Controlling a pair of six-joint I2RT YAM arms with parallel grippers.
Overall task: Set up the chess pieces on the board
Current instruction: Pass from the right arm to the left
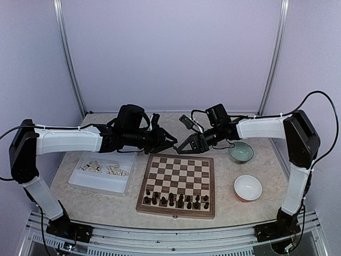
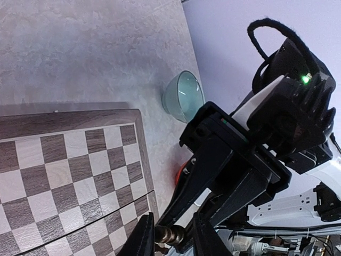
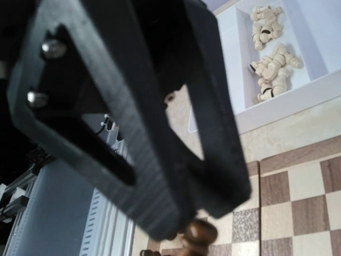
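top view: bright, even, diffuse light from above; faint soft shadows under the arms and beside the white tray (image 1: 101, 182); no glare noted. left wrist view: board (image 2: 69, 176) sharp, black housings underexposed and short on detail, green lamp (image 2: 306, 79) blooming. right wrist view: own jaws close and blurred, dark piece (image 3: 200, 234) soft, cream pieces (image 3: 274, 66) washed bright.

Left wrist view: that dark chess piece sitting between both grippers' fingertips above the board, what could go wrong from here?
1. The dark chess piece looks pinched only at the tip of the right gripper, with the left gripper flanking it. A badly timed release could drop it onto the chessboard, where it may roll away.
2. The two grippers are crowded together, so their fingers could bump and twist the piece out of grip.
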